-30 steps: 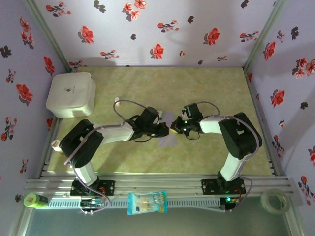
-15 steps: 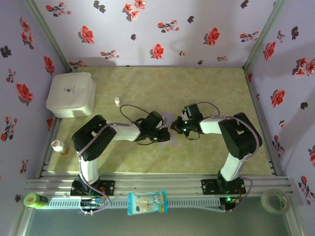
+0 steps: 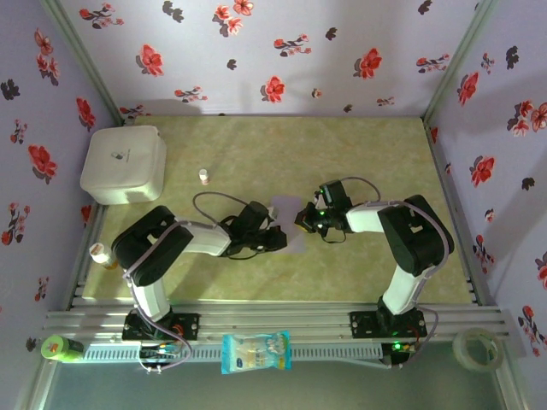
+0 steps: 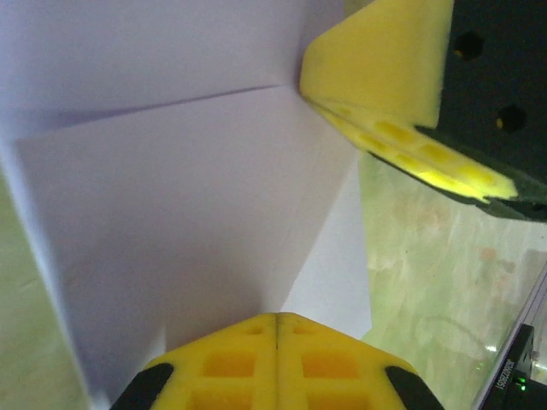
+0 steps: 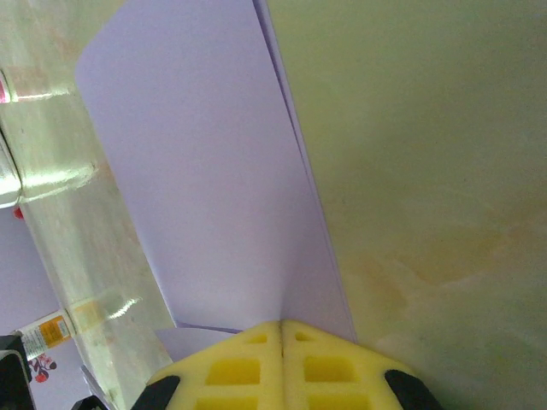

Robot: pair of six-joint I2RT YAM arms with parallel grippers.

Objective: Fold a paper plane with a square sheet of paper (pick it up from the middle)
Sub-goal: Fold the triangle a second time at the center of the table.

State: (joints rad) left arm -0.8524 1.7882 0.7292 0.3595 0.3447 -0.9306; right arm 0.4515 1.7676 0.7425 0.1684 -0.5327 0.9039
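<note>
The square sheet of paper (image 3: pixel 297 243), pale lilac and partly folded, lies mid-table between my two grippers. My left gripper (image 3: pixel 280 240) is shut at its near-left side. In the left wrist view its yellow tips (image 4: pixel 276 316) meet over the creased paper (image 4: pixel 171 196); whether they pinch it I cannot tell. The right gripper's yellow finger (image 4: pixel 385 68) touches the sheet where a crease ends. My right gripper (image 3: pixel 301 224) is shut at the sheet's right edge. In the right wrist view a fold of the paper (image 5: pixel 205 171) runs straight out from between its closed tips (image 5: pixel 281 323).
A white rounded box (image 3: pixel 124 164) sits at the back left, with a small bottle (image 3: pixel 203 175) beside it. An orange-labelled bottle (image 3: pixel 102 254) stands at the left edge. A blue-and-white packet (image 3: pixel 255 352) and a tape roll (image 3: pixel 476 346) lie on the front rail.
My left gripper has slid left and toward the near edge along the paper, staying shut. The right gripper and the sheet have stayed put.
</note>
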